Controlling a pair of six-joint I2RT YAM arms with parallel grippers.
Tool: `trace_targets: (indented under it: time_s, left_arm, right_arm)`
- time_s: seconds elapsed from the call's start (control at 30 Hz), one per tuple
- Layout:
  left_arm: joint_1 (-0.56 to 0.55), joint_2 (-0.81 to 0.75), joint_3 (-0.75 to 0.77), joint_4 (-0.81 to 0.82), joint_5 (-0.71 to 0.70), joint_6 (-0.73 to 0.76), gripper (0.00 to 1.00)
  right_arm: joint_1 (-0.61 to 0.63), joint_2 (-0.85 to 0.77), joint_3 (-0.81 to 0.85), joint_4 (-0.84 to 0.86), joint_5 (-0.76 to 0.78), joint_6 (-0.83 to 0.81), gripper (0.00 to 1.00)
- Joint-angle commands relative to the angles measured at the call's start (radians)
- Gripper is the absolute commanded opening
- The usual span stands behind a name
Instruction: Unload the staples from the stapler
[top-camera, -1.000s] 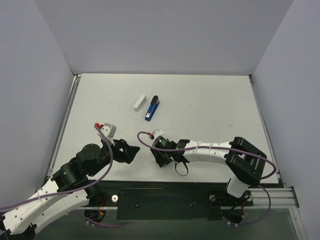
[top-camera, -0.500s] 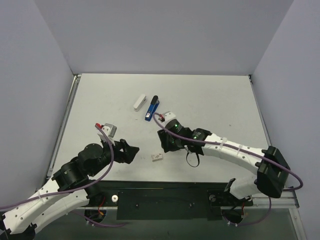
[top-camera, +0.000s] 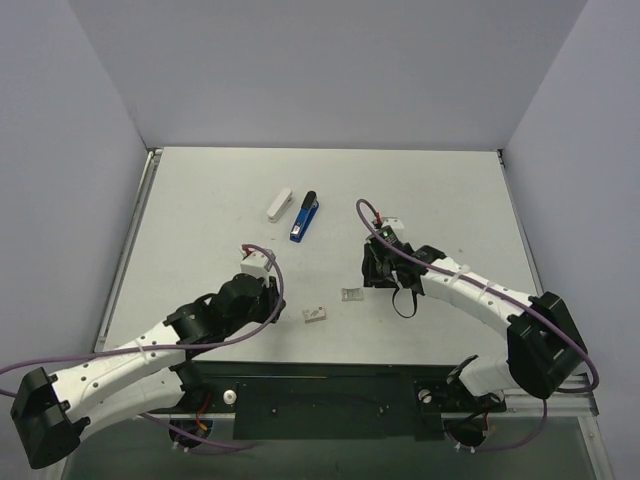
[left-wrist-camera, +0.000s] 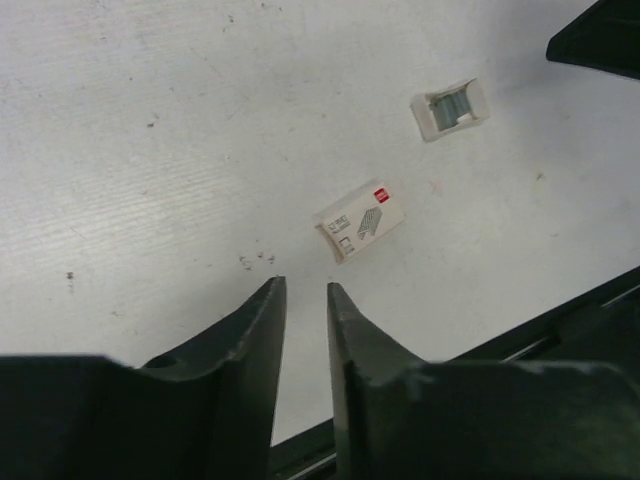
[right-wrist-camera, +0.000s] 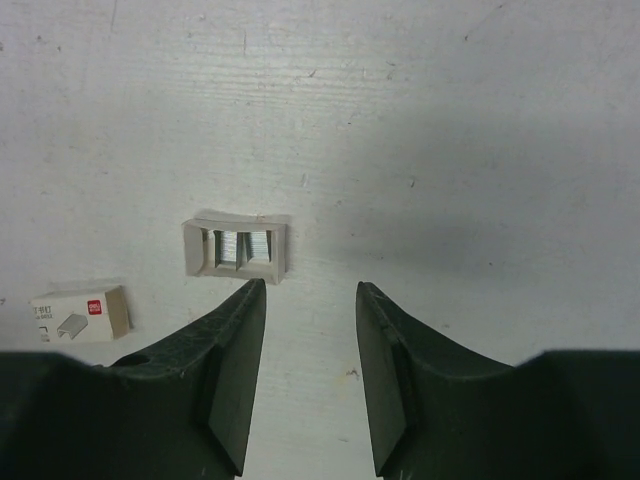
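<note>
While the stapler is lying at twelve o'clock, the left pincer is hovering narrow, the right pincer wider, both empty.

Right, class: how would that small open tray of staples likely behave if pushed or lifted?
The staple tray looks like thin card, so a firm squeeze would probably crush it. It lies flat on the table, so a push should slide it, not tip it. Its open top shows the staples, so tilting may spill them.

Print on the staple box is unreadably small.
</note>
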Motion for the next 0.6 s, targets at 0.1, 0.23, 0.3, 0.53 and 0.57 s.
trace_targets:
  time_s: [0.1,0.23,0.3,0.53,0.57]
  left_arm:
    - [0.027,0.081,-0.020,0.143,-0.004,0.000,0.16]
    - [0.063,0.128,-0.055,0.202,0.048,0.000,0.00]
    - [0.075,0.151,-0.069,0.229,0.068,-0.005,0.00]
    - [0.098,0.202,-0.090,0.277,0.094,-0.005,0.00]
    - [0.100,0.208,-0.092,0.284,0.099,-0.005,0.00]
  right_arm:
    - [-0.020,0.075,-0.026,0.071,-0.050,0.079,0.36]
    - [-0.022,0.114,-0.028,0.099,-0.071,0.095,0.36]
    - [-0.024,0.127,-0.028,0.108,-0.079,0.096,0.36]
    - [-0.020,0.158,-0.029,0.128,-0.097,0.099,0.34]
    - [-0.020,0.161,-0.029,0.129,-0.097,0.099,0.33]
